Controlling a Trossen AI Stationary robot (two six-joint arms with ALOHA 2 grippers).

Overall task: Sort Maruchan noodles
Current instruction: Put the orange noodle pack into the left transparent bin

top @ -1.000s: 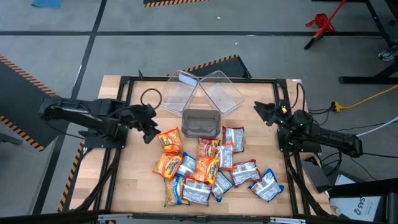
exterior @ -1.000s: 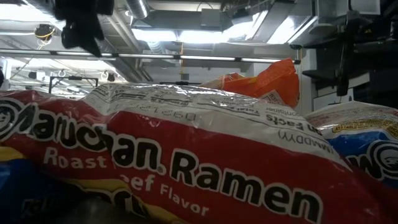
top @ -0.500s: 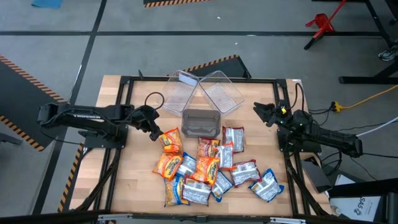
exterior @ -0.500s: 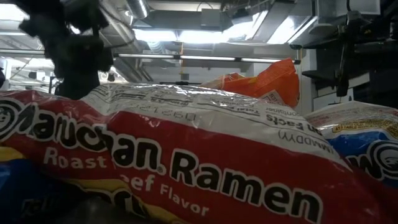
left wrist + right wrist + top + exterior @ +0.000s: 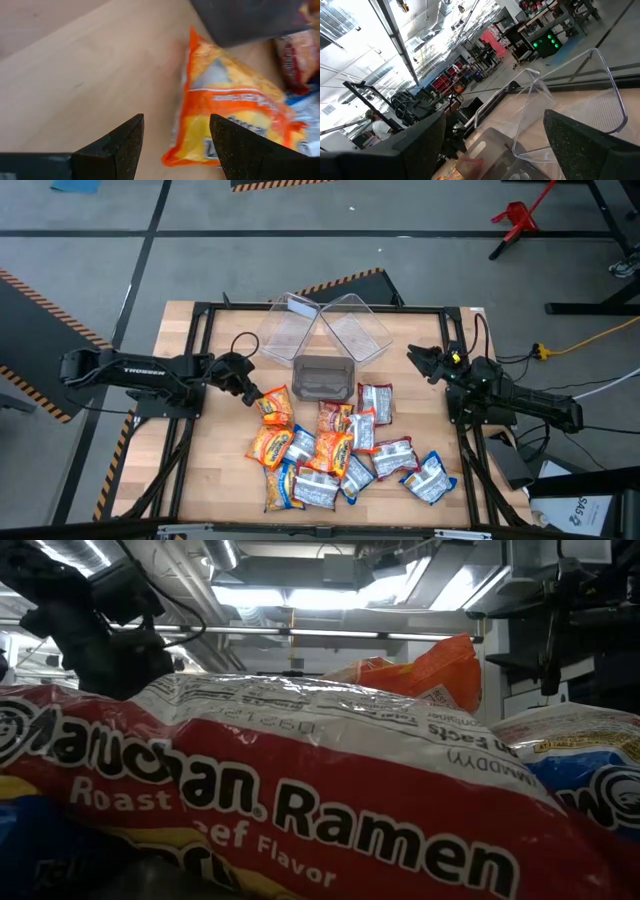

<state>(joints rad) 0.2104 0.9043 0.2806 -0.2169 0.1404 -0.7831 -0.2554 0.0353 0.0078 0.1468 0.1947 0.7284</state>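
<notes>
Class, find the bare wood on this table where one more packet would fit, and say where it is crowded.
Free: the wood left of the noodle packets, below the left gripper; also between the packets and the right gripper. Crowded: the centre, where packets overlap up to the dark grey bin.
</notes>
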